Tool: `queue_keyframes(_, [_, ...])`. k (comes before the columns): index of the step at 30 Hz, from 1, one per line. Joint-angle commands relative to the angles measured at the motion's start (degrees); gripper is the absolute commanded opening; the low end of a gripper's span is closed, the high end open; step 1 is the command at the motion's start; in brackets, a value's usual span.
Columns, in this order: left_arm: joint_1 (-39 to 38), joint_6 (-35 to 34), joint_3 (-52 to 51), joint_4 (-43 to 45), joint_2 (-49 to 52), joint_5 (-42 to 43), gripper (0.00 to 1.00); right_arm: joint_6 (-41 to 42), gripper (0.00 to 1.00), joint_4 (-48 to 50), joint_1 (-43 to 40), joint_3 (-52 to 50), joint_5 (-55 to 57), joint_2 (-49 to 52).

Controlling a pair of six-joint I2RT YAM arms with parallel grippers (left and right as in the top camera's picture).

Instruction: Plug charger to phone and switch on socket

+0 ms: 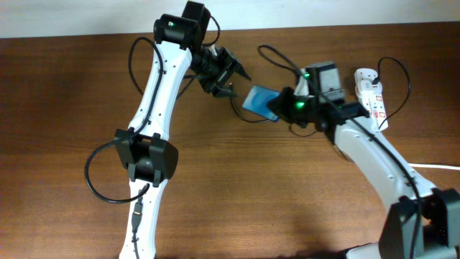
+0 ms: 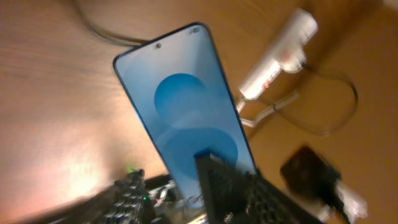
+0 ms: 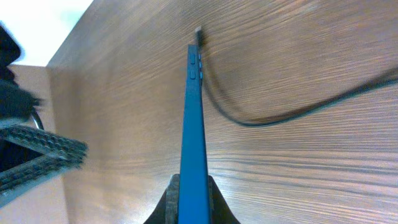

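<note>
Right jaws pinch phone edgewise; socket lettering illegible.

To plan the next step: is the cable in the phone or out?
Out. The tip of the cable lies bare on the table beside the phone, not in it.

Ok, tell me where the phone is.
Overhead, the phone is right of centre, clamped edgewise in the right hand, between the left hand and the socket.
</note>
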Motion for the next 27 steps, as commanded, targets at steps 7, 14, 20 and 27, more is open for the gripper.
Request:
queue_keyframes(7, [0.0, 18.7, 1.0, 14.0, -3.0, 19.1, 0.89, 11.5, 0.04, 12.2, -14.3, 0.7, -9.5, -12.6])
queue_keyframes(14, [0.0, 9.7, 1.0, 25.0, -3.0, 22.5, 0.9, 39.1, 0.04, 16.7, -10.7, 0.7, -2.1, -12.0])
queue_keyframes(20, [0.0, -4.2, 1.0, 32.5, -3.0, 22.5, 0.79, 50.1, 0.04, 21.6, -2.2, 0.7, 9.0, -9.2])
queue_keyframes(27, [-0.2, -13.2, 1.0, 33.9, -3.0, 22.5, 0.61, 50.1, 0.04, 28.3, 3.0, 0.7, 14.0, -5.2])
